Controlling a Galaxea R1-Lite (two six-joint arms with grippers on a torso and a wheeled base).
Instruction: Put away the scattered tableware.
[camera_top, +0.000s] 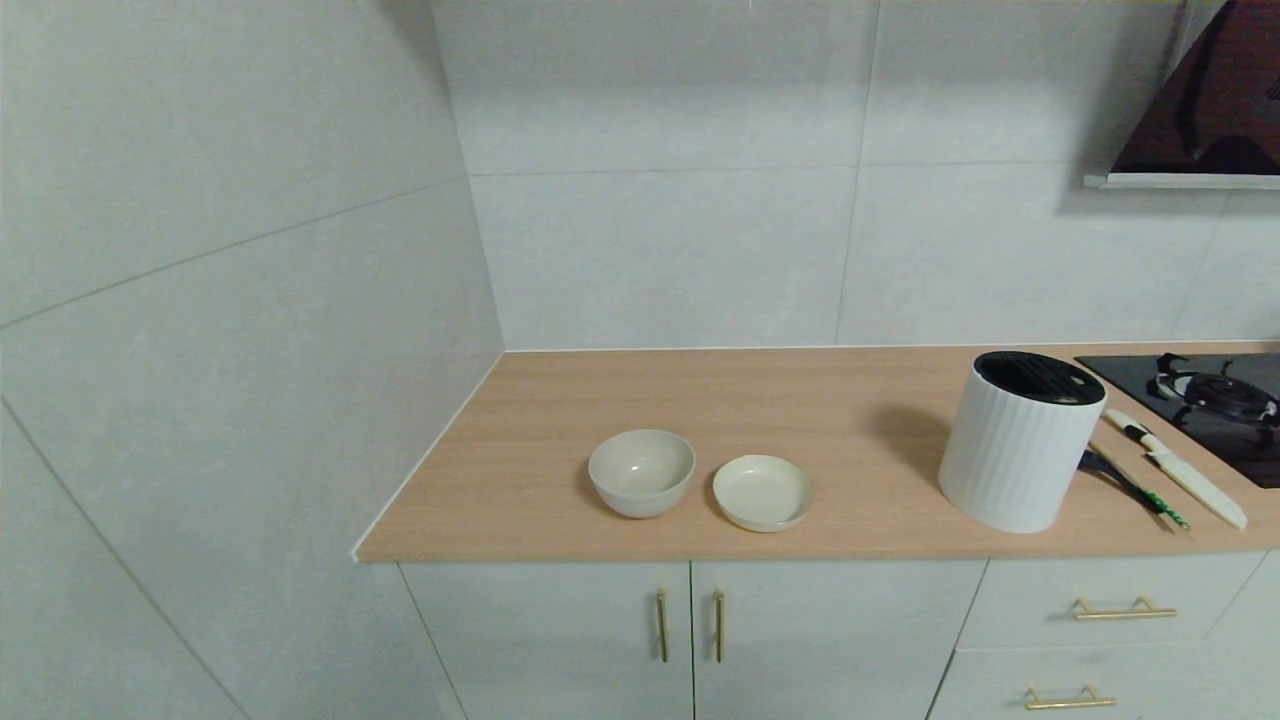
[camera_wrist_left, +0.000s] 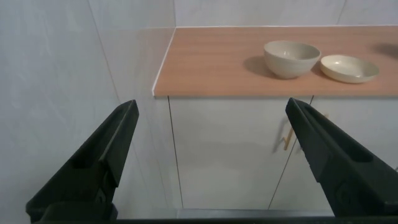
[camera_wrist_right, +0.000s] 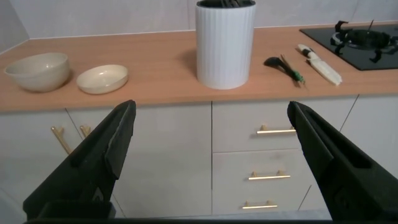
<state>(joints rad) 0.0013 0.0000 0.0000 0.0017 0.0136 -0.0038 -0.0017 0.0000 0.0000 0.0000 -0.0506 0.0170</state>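
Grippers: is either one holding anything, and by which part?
Nothing is held. The left gripper and right gripper are both open and empty; the bowl and dish sit on the counter.

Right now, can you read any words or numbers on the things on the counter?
No text can be read anywhere.
The bowl, dish and white holder are plain.
The knife shows no print.
The green marks on the dark utensil are too small to tell whether they are writing.
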